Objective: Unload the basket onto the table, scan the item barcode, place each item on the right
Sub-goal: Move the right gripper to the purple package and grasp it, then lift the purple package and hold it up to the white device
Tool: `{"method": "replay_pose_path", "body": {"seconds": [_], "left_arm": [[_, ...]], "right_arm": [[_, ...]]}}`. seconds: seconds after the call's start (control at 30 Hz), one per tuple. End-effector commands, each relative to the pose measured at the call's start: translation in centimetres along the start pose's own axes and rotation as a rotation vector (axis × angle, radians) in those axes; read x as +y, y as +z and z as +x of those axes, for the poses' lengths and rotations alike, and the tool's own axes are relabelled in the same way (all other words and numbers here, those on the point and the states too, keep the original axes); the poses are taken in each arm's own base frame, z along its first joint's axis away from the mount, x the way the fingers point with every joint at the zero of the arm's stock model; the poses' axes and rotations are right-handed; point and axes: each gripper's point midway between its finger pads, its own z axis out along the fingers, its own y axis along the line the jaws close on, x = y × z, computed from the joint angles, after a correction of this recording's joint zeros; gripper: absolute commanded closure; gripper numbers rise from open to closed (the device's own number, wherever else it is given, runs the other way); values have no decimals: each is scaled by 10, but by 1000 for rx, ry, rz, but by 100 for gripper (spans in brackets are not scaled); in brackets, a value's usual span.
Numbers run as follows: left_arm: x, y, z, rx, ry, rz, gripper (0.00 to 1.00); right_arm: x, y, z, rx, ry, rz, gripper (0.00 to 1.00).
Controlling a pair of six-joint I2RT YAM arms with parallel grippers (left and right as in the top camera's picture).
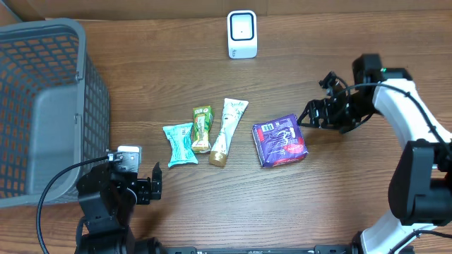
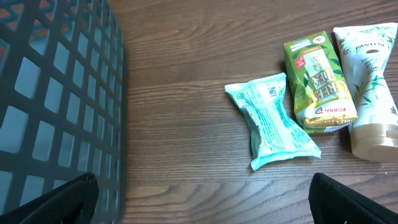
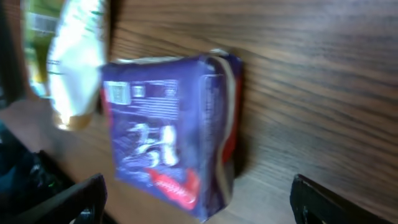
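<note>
Right gripper [image 1: 305, 116] is seen with its jaws spread wide and nothing held between them. Just beside it, towards the middle of the table [image 1: 339, 204], the purple packet [image 1: 280, 141] is laid flat on the wood, its right edge nearest the fingertips; whether they touch cannot be told. In the right wrist view the packet is framed ahead of the two fingers, a small printed label being shown near one corner. Beyond the packet a white tube [image 1: 227, 130], a green carton [image 1: 202, 128] and a teal sachet [image 1: 180, 144] are lined up side by side. A white scanner [image 1: 242, 34] is stood at the far edge, well apart. The left gripper [image 1: 154, 185] is held wide open and empty near the teal sachet, beside a grey basket [image 1: 92, 92].
</note>
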Motion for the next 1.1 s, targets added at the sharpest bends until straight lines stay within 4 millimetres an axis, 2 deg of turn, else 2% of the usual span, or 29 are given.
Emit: {"method": "replay_pose_path", "body": {"seconds": [0.0, 0.17, 0.37, 0.47, 0.5, 0.6, 0.9, 0.93, 0.97, 1.0, 1.07], "left_arm": [[2, 0, 1, 4, 15, -11, 0], [2, 0, 1, 4, 15, -11, 0], [2, 0, 1, 4, 15, -11, 0], [2, 0, 1, 4, 15, -11, 1], [2, 0, 1, 4, 15, -11, 1], [2, 0, 1, 3, 15, -11, 0], [2, 0, 1, 4, 15, -11, 0], [2, 0, 1, 4, 15, -11, 0], [2, 0, 1, 4, 15, -11, 0], [2, 0, 1, 4, 15, -11, 0], [2, 0, 1, 4, 15, -11, 0]], "right_arm": [[-2, 21, 9, 24, 14, 32, 5], [11, 45, 14, 13, -35, -38, 6], [3, 60, 27, 23, 46, -44, 12], [0, 66, 32, 21, 68, -45, 22], [0, 68, 32, 18, 66, -55, 31], [5, 68, 32, 12, 63, -83, 47], [34, 57, 21, -5, 54, -230, 67], [37, 54, 19, -3, 56, -238, 75], [40, 51, 18, 0, 58, -247, 88], [44, 47, 15, 1, 60, -257, 96], [52, 38, 11, 0, 59, -272, 96]]}}
